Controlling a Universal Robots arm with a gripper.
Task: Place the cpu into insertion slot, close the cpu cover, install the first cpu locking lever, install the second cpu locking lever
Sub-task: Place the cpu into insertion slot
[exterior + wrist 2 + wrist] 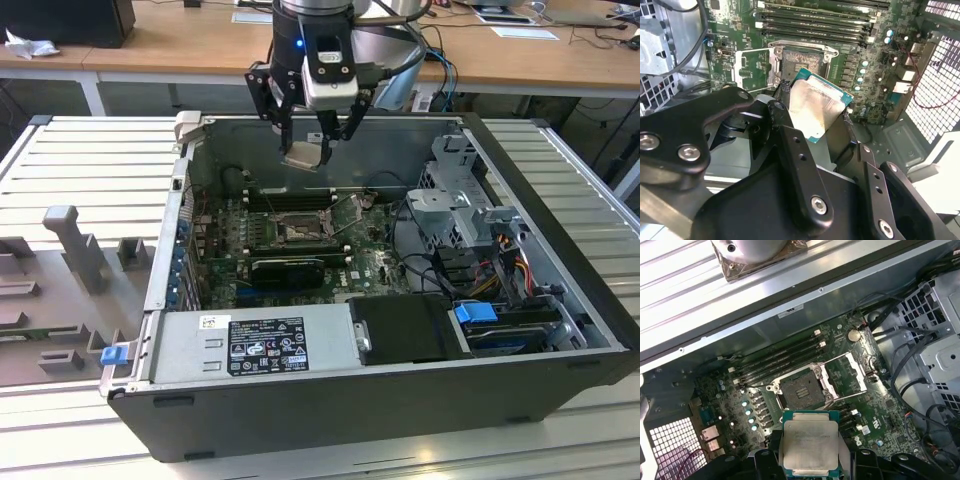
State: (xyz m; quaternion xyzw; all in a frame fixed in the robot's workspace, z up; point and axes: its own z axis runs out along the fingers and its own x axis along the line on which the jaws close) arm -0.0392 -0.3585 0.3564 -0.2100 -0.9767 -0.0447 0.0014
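Flanking the square black-framed insertion slot [298,232] are long black memory slots [288,198] on its far side and more black memory slots [288,268] on its near side. The thin dark-silver cpu cover [856,370] stands swung open at the exterior view's right. The black gripper [306,148] points down, clamped on the flat silver-beige cpu [810,442], well above the slot. The open computer case [400,400] lies on a slatted metal table [80,170], with wooden desks [180,35] beyond.
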